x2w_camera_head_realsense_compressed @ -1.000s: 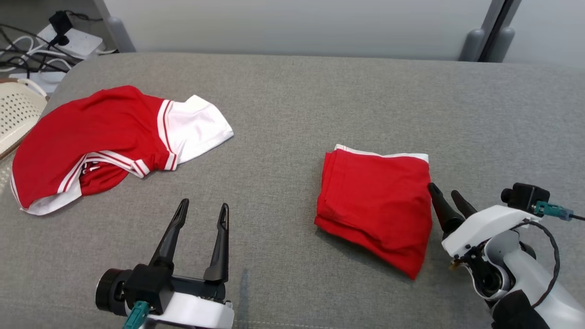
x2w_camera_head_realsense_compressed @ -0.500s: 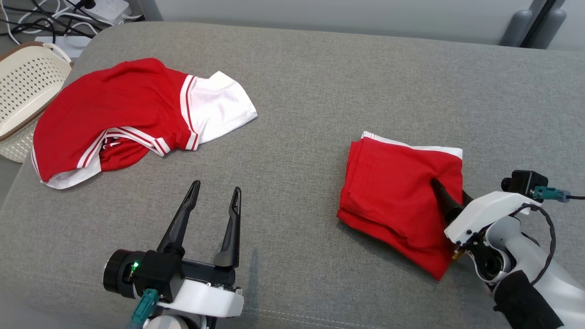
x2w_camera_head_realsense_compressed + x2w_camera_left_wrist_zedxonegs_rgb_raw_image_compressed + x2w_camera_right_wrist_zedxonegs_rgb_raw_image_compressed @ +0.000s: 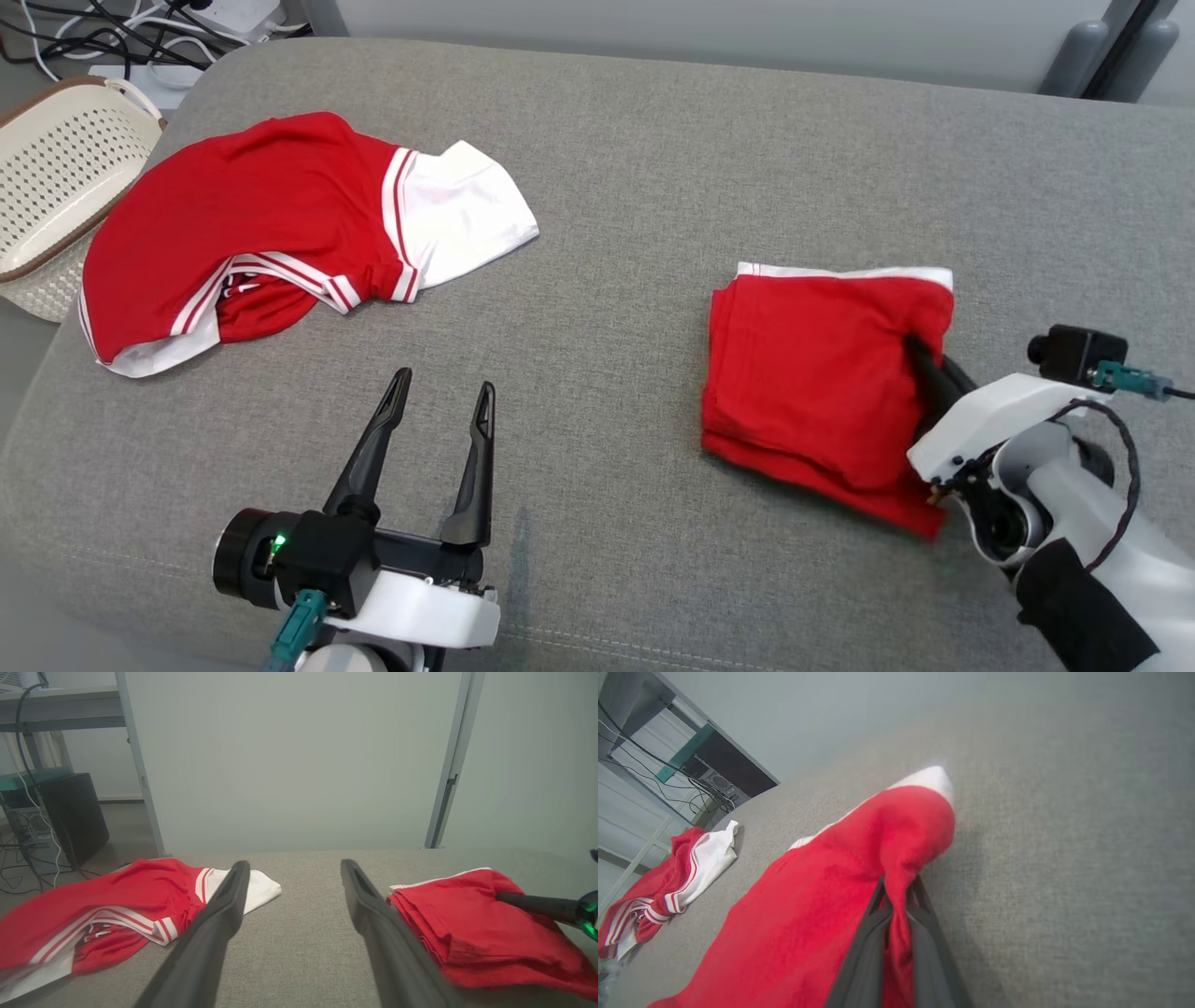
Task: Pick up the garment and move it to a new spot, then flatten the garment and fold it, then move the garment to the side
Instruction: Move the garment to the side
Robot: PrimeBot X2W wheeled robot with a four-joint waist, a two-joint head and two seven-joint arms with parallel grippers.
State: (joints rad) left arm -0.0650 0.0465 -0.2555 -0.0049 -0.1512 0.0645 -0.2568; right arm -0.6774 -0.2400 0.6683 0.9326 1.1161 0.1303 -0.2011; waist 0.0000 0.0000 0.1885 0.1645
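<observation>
Grip on the folded red garment point(image 3: 812, 383) with white trim, at the right side of the grey fabric-covered surface point(image 3: 653, 168).
Right gripper point(image 3: 924, 364) has its two dark fingers point(image 3: 866, 952) pinched together on the garment's near right edge, cloth bunched between them. Left gripper point(image 3: 443, 385) hovers with fingers spread, holding nothing — a loose red-and-white jersey point(image 3: 252, 224) lies well apart at the far left, beside a cream perforated plastic basket point(image 3: 56, 187).

no readable text, labels or numbers
</observation>
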